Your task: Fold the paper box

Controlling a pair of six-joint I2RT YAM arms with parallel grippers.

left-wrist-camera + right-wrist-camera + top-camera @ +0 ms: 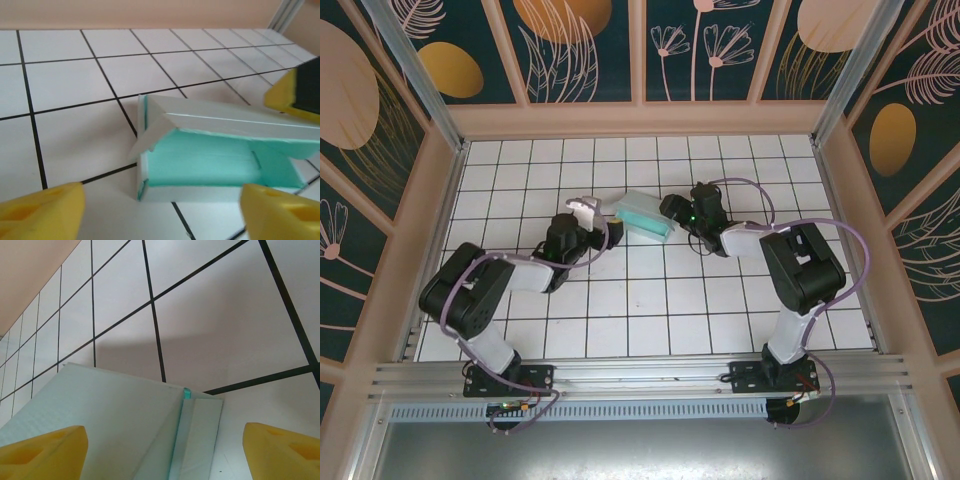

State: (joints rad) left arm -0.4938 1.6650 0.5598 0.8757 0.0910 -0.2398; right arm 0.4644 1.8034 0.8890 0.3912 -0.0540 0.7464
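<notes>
The paper box lies on the white tiled floor between my two grippers. In the left wrist view the paper box is a shallow tray, aqua inside, its pale lid half raised over it. My left gripper is open, its yellow fingers wide apart just in front of the box's near wall and not touching it. My left gripper sits at the box's left end. My right gripper is at the right end. It is open over the box's pale outer face.
The floor is boxed in by low beige walls at the back and sides, with a metal rail along the near edge. A finger of the right gripper shows beyond the box in the left wrist view. Bare tiles lie in front of the box.
</notes>
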